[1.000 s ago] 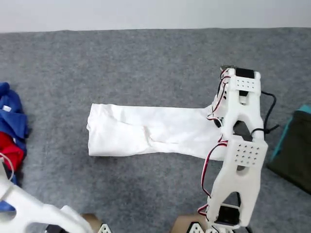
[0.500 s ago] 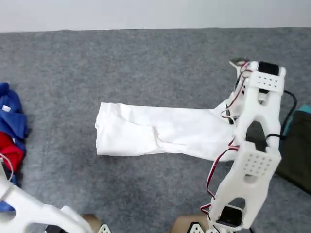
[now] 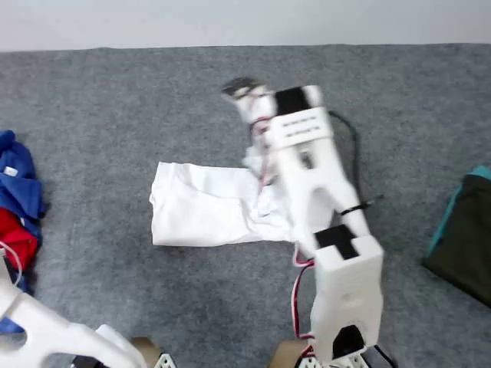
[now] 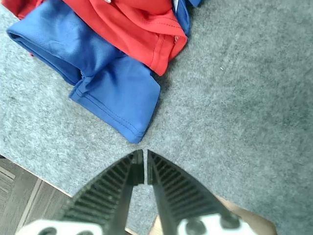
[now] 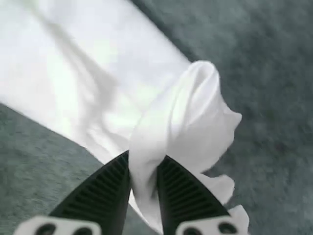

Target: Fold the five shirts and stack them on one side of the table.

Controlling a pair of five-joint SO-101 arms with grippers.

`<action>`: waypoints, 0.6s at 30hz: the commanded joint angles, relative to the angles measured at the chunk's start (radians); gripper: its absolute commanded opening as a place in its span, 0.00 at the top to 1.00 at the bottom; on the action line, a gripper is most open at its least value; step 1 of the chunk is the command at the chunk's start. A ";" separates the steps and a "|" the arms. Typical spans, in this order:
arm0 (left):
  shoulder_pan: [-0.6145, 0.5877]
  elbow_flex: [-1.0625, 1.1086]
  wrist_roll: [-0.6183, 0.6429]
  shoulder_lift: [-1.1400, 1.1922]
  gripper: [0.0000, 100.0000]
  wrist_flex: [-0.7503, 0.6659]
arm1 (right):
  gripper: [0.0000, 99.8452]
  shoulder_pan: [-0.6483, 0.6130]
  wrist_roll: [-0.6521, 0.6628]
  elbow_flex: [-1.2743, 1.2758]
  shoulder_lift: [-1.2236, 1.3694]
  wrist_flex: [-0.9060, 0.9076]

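Right hand (image 5: 143, 164) pinches a raised end of the limp white shirt (image 3: 201, 211) at the middle of the counter (image 3: 107, 100). Light, soft cloth should drape; best gripped at hems. Left hand (image 4: 145, 164) closed, empty.

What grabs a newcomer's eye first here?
The right gripper, shut on a bunched end of the white shirt, holds it up over the flat rest of the shirt mid-table. Next, the red shirt and blue shirt lie heaped near the table's edge, close to the shut left gripper.
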 commanded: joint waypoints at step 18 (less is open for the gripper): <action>0.008 -0.054 -0.009 -0.021 0.98 0.017 | 0.99 -0.297 -0.038 -0.026 0.079 -0.343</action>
